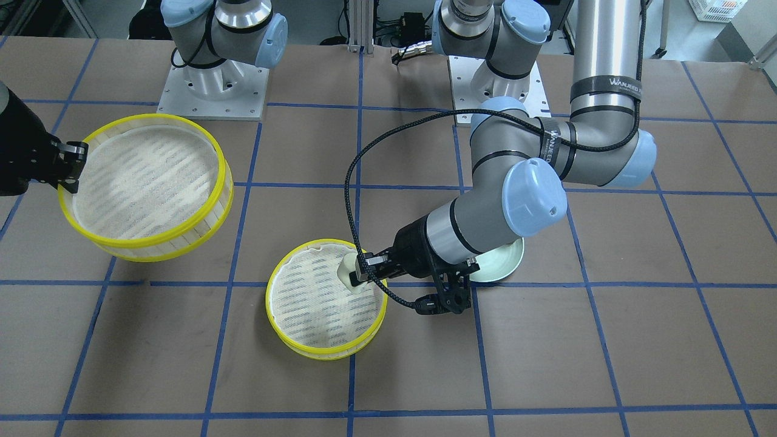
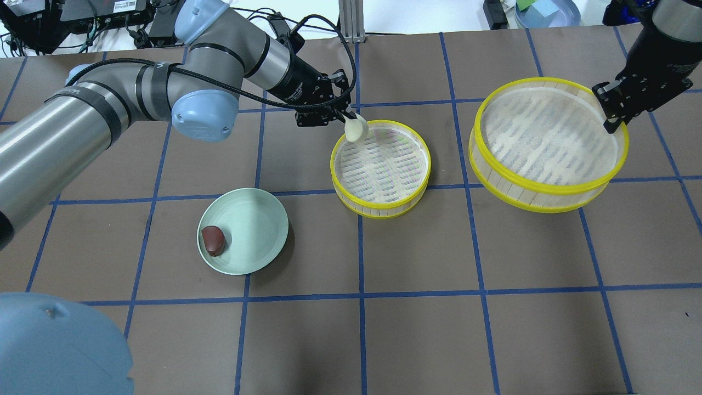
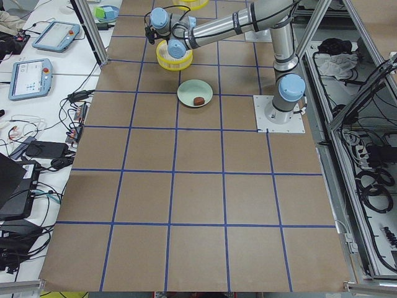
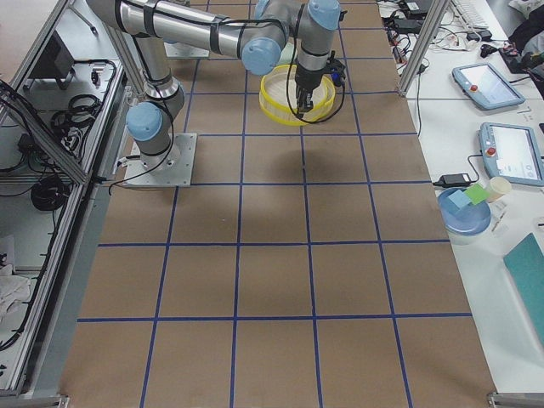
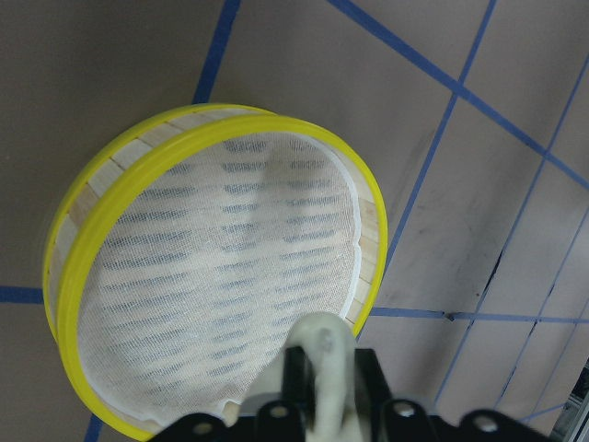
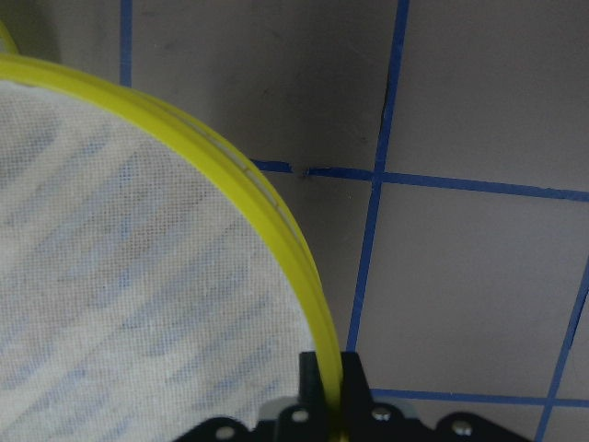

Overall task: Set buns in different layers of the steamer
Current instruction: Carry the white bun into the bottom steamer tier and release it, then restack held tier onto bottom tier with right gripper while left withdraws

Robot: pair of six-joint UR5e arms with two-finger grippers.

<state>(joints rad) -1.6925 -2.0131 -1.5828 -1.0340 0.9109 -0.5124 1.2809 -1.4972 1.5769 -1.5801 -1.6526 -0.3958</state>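
Nearest the robot's edge of the table (image 2: 417,258), a brown bun (image 2: 213,240) waits on the left side of a pale green plate (image 2: 255,222). It lies on the left arm's side and well apart from the right arm, so the left arm looks the likelier one to fetch it.

Further out, near the middle of the table, a yellow-rimmed steamer layer (image 2: 378,207) sits flat, its cloth lining bare. The left gripper (image 2: 346,116) reaches in low from the robot's left and clasps a white bun (image 2: 355,129) between its fingers. The bun hangs above the layer's left rim, clear of the cloth, its long axis running out past the fingertips along the gripper's own line. The open floor of the layer lies ahead of the fingertips and below them. The coming move therefore looks like a short carry inward over the rim, a lowering and a release.

Off toward the table's right side, the right gripper (image 2: 610,122) pinches the yellow rim of a second steamer layer (image 2: 521,193), and the right wrist view shows the rim caught between its closed fingers. This layer, also lined and bare, appears tilted and lifted off the table, held aside. Neither bun is yet in a layer.
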